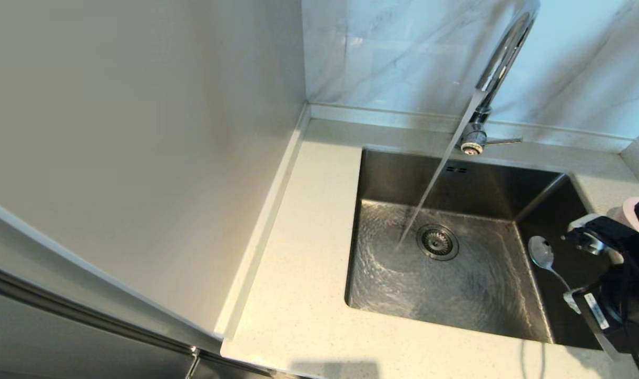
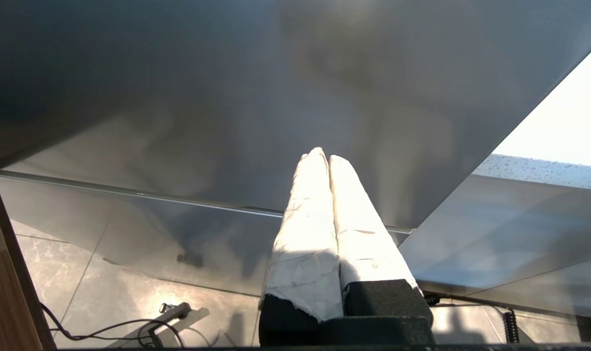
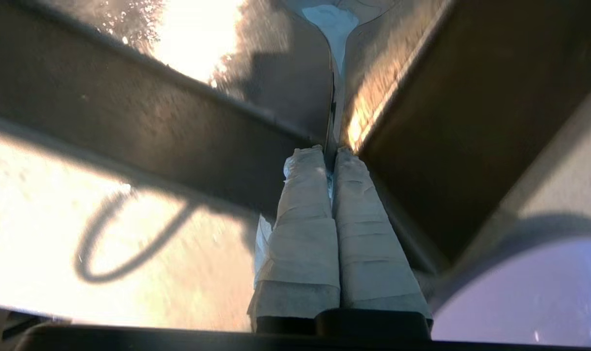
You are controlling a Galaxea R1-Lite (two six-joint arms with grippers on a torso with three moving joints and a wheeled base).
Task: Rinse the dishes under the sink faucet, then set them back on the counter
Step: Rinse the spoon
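Water pours from the chrome sink faucet [image 1: 501, 58] and lands on the floor of the steel sink [image 1: 382, 179] beside the drain strainer [image 1: 438, 242]. My right gripper [image 1: 574, 297] [image 3: 330, 151] hangs over the sink's right side, shut on the handle of a metal spoon [image 1: 540, 252] [image 3: 332, 22]; the spoon's bowl points toward the drain and stays clear of the stream. A lilac-pink plate [image 3: 529, 292] lies on the counter beside that gripper. Something pale pink [image 1: 627, 210] peeks out behind the right arm. My left gripper [image 2: 323, 155] is shut and empty, parked in front of the grey panel left of the counter.
The cream speckled counter [image 1: 303, 237] runs left of and in front of the sink, with a raised rim against the left wall. The faucet's thin lever [image 1: 503, 141] points right. Two overflow slots [image 1: 456, 169] mark the sink's back wall.
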